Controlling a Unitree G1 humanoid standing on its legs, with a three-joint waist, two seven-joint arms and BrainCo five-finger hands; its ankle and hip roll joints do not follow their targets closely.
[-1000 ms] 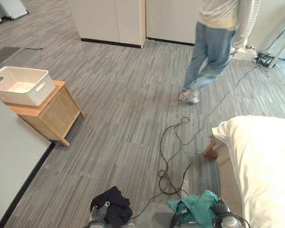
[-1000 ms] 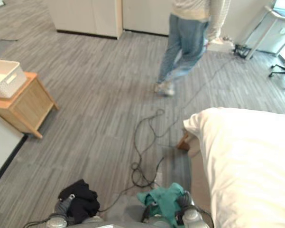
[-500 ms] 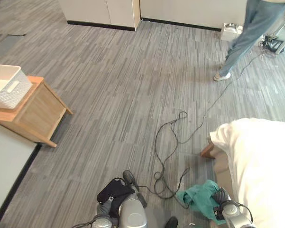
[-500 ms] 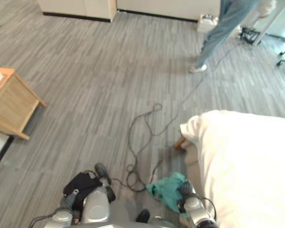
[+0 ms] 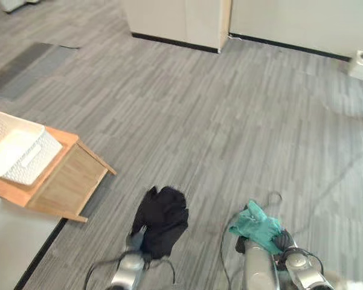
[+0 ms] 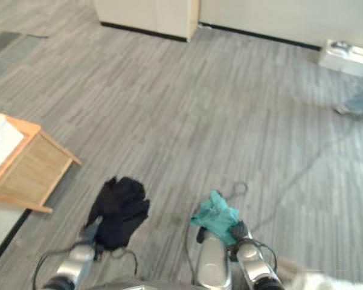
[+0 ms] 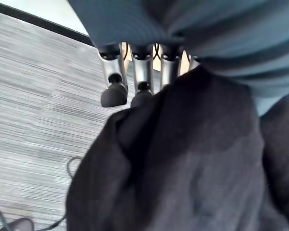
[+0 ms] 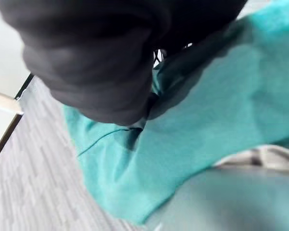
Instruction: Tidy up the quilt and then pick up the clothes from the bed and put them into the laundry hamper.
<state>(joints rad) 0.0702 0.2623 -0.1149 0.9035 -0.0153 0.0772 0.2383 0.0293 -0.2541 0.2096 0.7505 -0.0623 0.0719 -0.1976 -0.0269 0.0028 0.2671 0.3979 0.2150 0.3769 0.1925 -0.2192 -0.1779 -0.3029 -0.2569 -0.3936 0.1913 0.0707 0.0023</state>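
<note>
I carry a black garment [image 5: 164, 219] bunched in front of my left hand [image 5: 134, 240]; the left wrist view has the black garment [image 7: 192, 159] draped against the dark-tipped fingers [image 7: 113, 92]. A teal garment [image 5: 255, 222] hangs from my right hand [image 5: 282, 243], and the teal garment [image 8: 192, 139] gathers under that hand's dark cover [image 8: 86, 57]. The white perforated hamper [image 5: 15, 151] stands on a low wooden stand [image 5: 66, 184] at the left, well apart from both hands.
Grey striped carpet lies ahead. Pale cabinets [image 5: 181, 24] line the far wall. A white surface with a black edge [image 5: 6, 248] sits at the lower left by the stand. A person's leg [image 6: 357, 99] and a white box [image 6: 347, 55] are at the far right.
The camera has swung left: the bed and most of the person have left the picture, and the stand with the hamper sits closer. Both garments are held further forward.
</note>
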